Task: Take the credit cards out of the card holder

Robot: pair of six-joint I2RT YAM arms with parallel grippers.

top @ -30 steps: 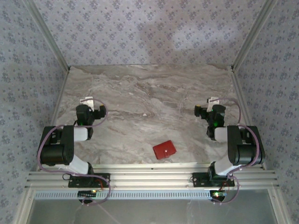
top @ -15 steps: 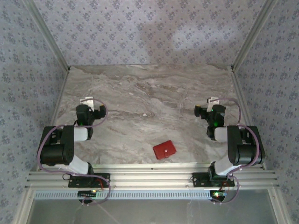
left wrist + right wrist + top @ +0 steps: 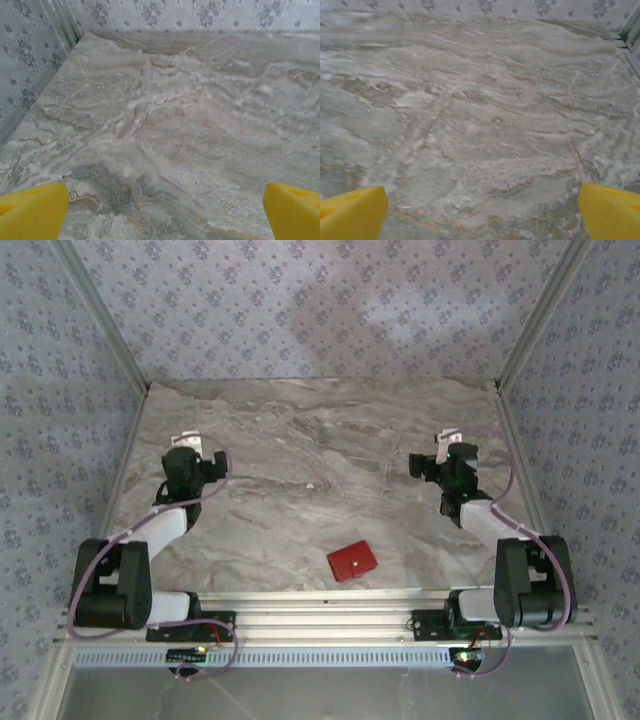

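Observation:
The card holder (image 3: 352, 561) is a small flat red wallet, lying shut on the marble table near the front edge, a little right of centre. The credit cards are hidden. My left gripper (image 3: 184, 452) hovers over the left part of the table, well up and left of the holder. In the left wrist view this gripper (image 3: 167, 212) is open, its yellow fingertips (image 3: 32, 211) wide apart over bare marble. My right gripper (image 3: 451, 452) is over the right part of the table, up and right of the holder. Seen from the right wrist, it (image 3: 482, 212) is open too, with nothing between its fingertips (image 3: 612, 212).
Patterned walls close the marble table (image 3: 320, 440) in at the back and on both sides. An aluminium rail (image 3: 320, 620) with both arm bases runs along the front edge, just below the holder.
Both arms have stretched out from their folded pose, and the grippers have moved a little farther up the table. The red holder has not moved.

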